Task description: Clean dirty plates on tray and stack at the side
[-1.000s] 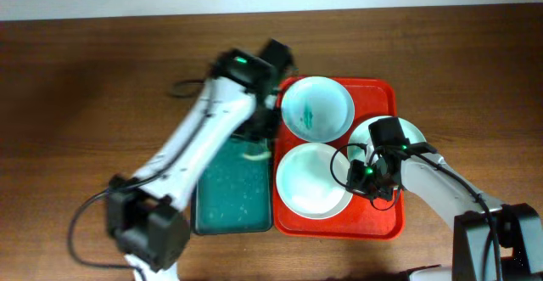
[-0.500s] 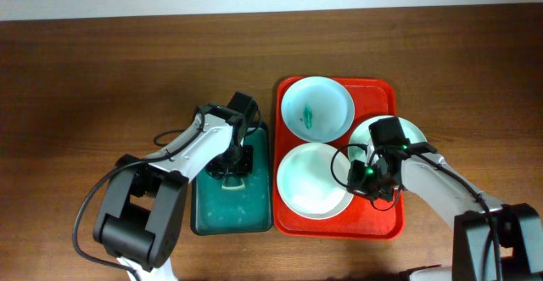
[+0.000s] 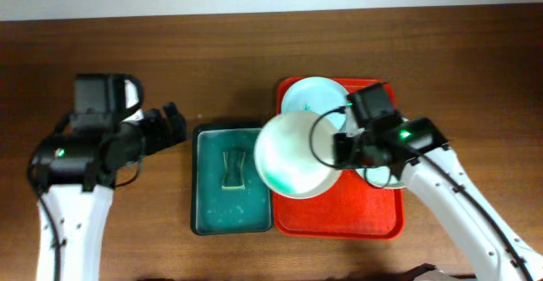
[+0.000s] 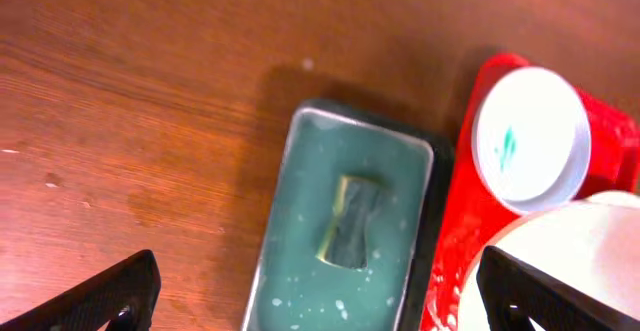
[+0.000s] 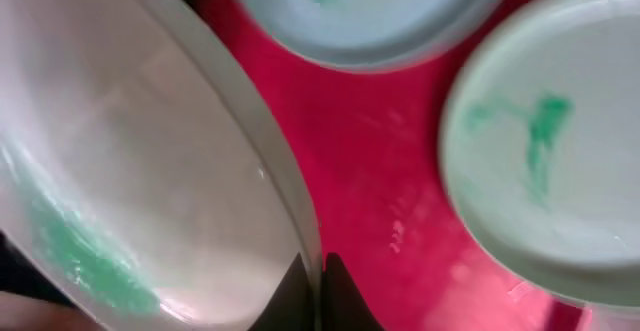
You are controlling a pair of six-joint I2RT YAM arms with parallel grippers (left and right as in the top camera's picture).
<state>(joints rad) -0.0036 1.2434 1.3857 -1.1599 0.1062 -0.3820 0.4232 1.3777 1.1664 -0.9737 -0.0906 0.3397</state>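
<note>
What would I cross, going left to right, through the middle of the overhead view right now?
left gripper → green tray with the sponge lying in it → lifted plate → right gripper, shut on that plate's rim.

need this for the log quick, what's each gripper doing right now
left gripper: open, holding nothing.
right gripper: shut on the rim of a raised plate.

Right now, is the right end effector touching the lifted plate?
Touching. In the right wrist view the right end effector pinches the rim of the lifted plate, with no gap between them.
</note>
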